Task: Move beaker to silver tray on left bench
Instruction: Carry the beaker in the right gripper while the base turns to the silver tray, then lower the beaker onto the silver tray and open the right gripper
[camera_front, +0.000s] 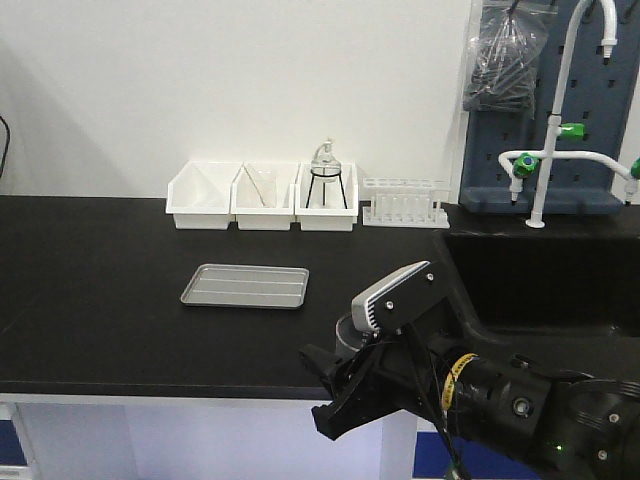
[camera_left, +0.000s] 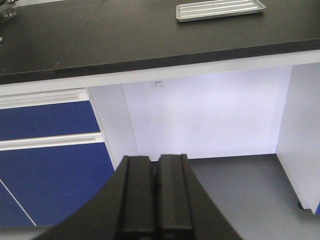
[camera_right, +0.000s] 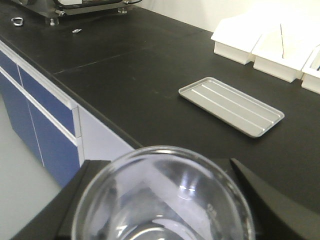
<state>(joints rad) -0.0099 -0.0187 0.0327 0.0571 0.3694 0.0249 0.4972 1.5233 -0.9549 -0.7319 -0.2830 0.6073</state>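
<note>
My right gripper (camera_right: 167, 210) is shut on the beaker (camera_right: 165, 195), a small clear glass cylinder whose round rim fills the bottom of the right wrist view between the black fingers (camera_right: 252, 187). In the front view the right gripper (camera_front: 338, 372) holds the beaker (camera_front: 347, 333) over the front edge of the black left bench (camera_front: 100, 300). The silver tray (camera_front: 245, 286) lies empty on the bench, left of and beyond the beaker; it also shows in the right wrist view (camera_right: 231, 106) and the left wrist view (camera_left: 220, 10). My left gripper (camera_left: 155, 167) is shut and empty, low in front of the bench.
Three white bins (camera_front: 262, 197) stand along the wall, the right one holding a flask on a stand (camera_front: 326, 177). A test-tube rack (camera_front: 404, 203) stands beside them. A sink (camera_front: 545, 280) with a tap (camera_front: 545, 150) lies to the right. Blue drawers (camera_left: 50, 145) are under the bench.
</note>
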